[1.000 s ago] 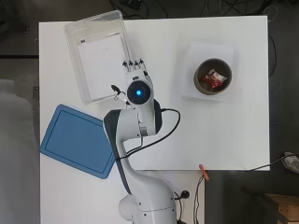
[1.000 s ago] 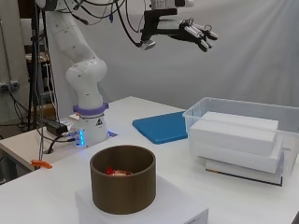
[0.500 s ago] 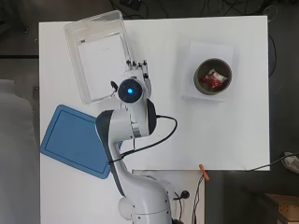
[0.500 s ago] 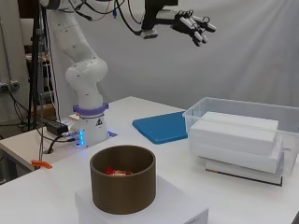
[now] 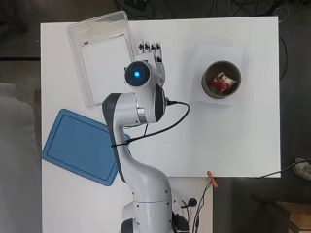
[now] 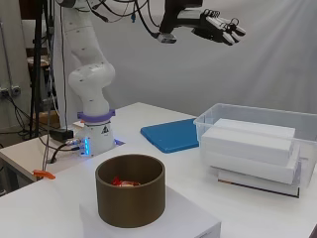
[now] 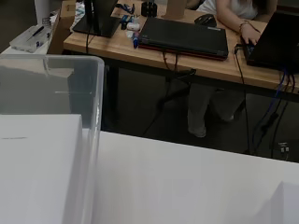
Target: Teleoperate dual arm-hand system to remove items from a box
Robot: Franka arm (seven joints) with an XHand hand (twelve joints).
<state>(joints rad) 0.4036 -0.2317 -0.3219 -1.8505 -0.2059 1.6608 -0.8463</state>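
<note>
My arm holds the hand (image 6: 218, 27) high above the table (image 5: 233, 141), with nothing in its grasp. Its fingers (image 5: 150, 47) are straight and lie side by side, released. In the overhead view only the fingertips show past the arm's end. They lie just beside the long wall of the clear plastic box (image 5: 77, 63), over bare table.

The box sits below the hand and to one side of it. In the side view it lies well below the hand, near the table's far end. It holds a stack of white flat boxes (image 6: 250, 146). Two white ones lie on top, and a thinner item with a dark edge lies under them. I cannot tell how many items there are in all. From above I see only the white top of the stack (image 5: 104, 60), which fills most of the box.

In the wrist view the box's clear corner (image 7: 91, 88) and the white stack (image 7: 37, 163) appear close by. White table lies beside them, and the room shows beyond.

On the hand's other side, well apart from it, a brown round container (image 5: 221, 79) stands on a white block (image 6: 163, 218). A red and white packet (image 5: 225, 82) lies inside the container.

The blue lid (image 5: 82, 145) lies flat on the table. It is back toward the arm's base, near the box's short end.
</note>
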